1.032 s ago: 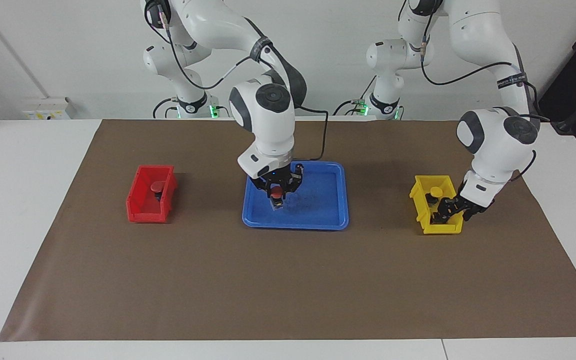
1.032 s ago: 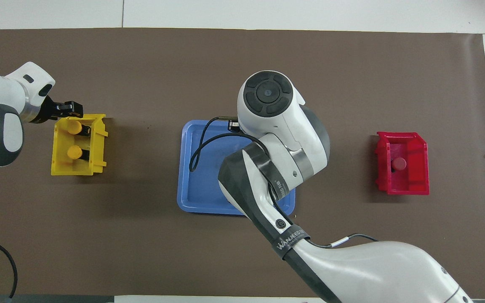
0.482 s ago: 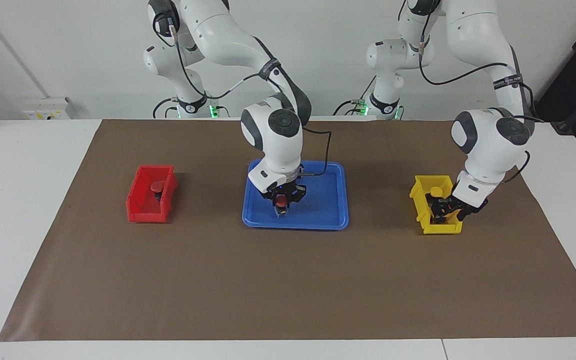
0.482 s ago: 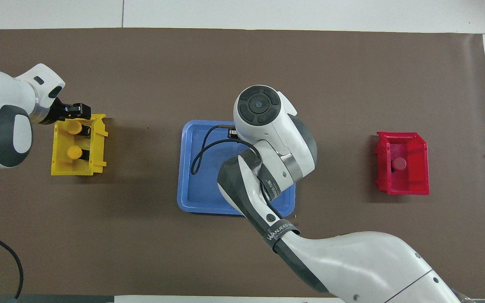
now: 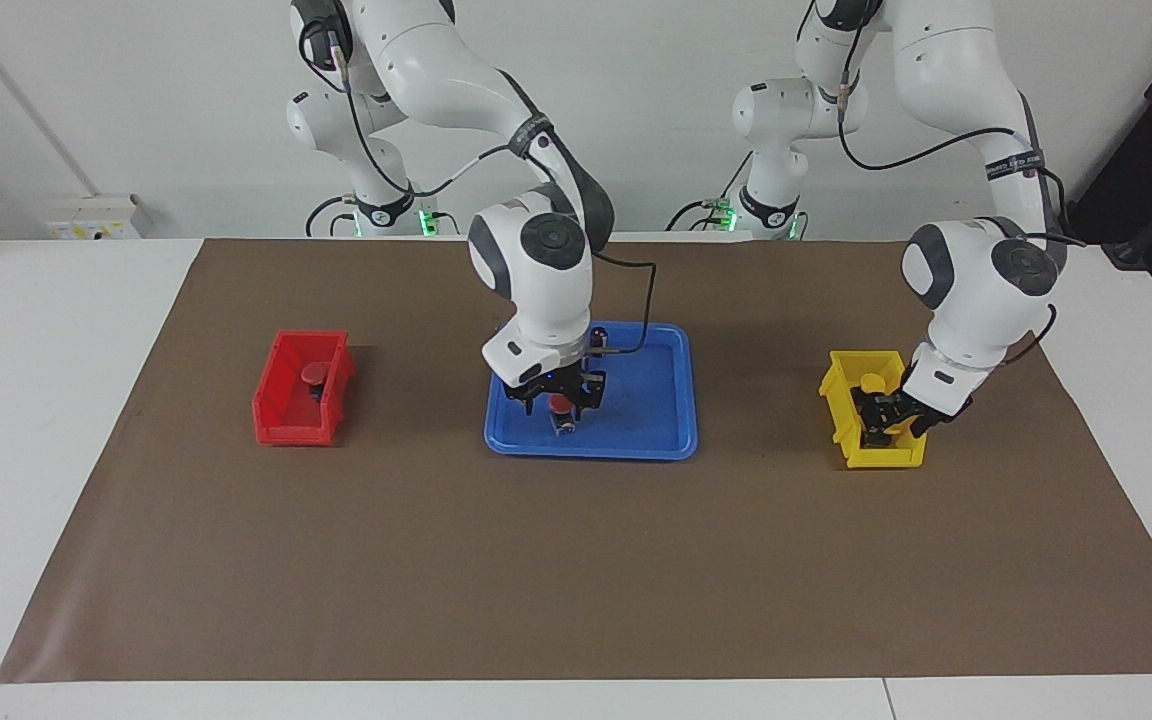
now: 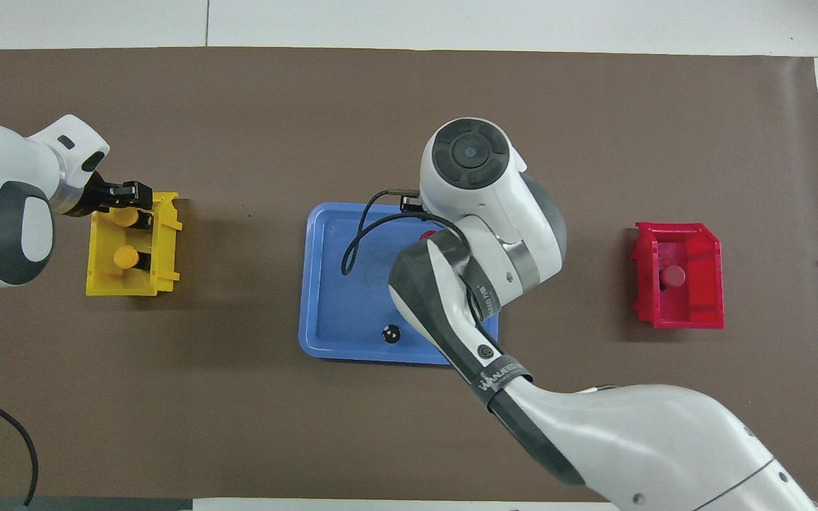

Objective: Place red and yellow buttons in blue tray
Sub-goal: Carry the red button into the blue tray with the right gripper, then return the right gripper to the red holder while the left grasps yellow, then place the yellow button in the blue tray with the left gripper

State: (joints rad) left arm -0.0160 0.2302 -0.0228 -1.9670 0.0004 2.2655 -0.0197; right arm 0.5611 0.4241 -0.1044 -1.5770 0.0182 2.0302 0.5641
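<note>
**A:** Where do things stand?

**B:** Mid-frame in the facing view, the right gripper (image 5: 556,398) is low over the tray (image 5: 656,440), right at a red button (image 5: 561,404); the button looks to be standing on the tray floor, in the tray's lower part as that view shows it; whether the gripper has hold of it I cannot tell. The other red button (image 5: 314,373) sits in the red bin (image 5: 281,425), toward the right arm's end of the table.

**A:** And the yellow ones?

**B:** Both are in the yellow bin (image 6: 100,284); in the overhead view the left gripper (image 6: 123,202) is over the upper yellow button (image 6: 125,218), with the lower yellow button (image 6: 123,257) just beside it; wide or narrow, I cannot tell there either.

**A:** How will they handle?

**B:** Expect them to be light and rigid; hard plastic, so nothing to crush, but a smooth round cap could slip or spin in your grip. Take each by the boxy black base, flat sides against the pads, or just under the cap; the bin walls are deep and close, so come straight down and lift straight up. I judge them top-heavy; set each down level, or it may tip.
</note>
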